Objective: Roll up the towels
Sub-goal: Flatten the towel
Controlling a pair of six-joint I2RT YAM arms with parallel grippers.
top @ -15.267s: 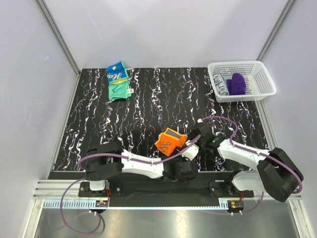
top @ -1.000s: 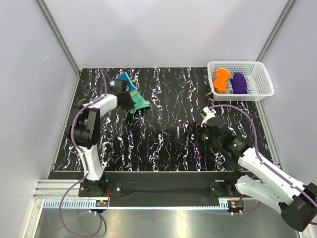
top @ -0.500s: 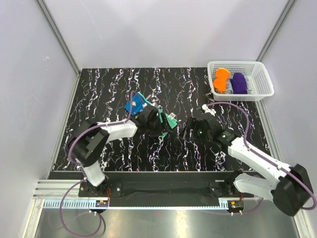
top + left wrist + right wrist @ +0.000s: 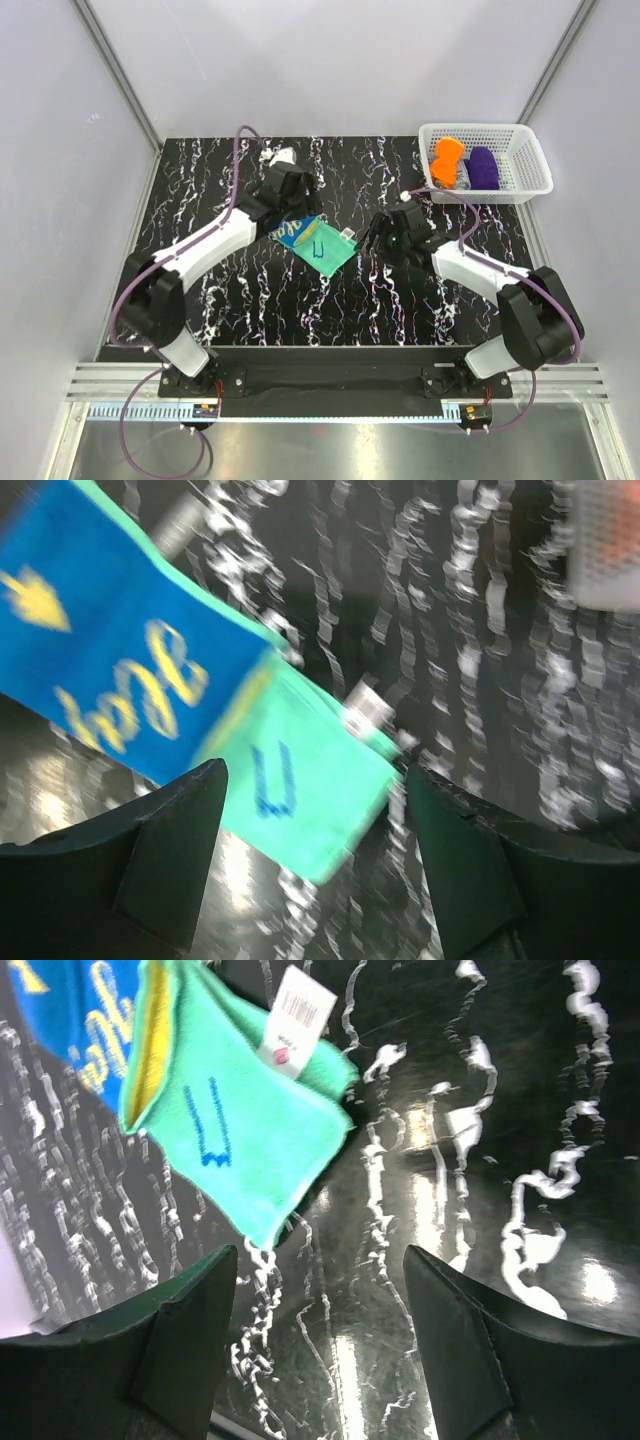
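Plainly, the teal and blue towel (image 4: 315, 243) lay flat and unrolled near the middle of the table (image 4: 250, 300). Its long axis ran on a slant, from the blue end at the far left to the green end nearer the arm bases on the right. The left hand (image 4: 289, 212) hung at the blue end, fingers spread wide and empty. The right hand (image 4: 379, 238), equally wide and empty, sat just beside the green end. Each arm had one end close by, so a roll would likely run along that slant. The orange towel (image 4: 447, 160) sat bundled in the basket (image 4: 487, 127).
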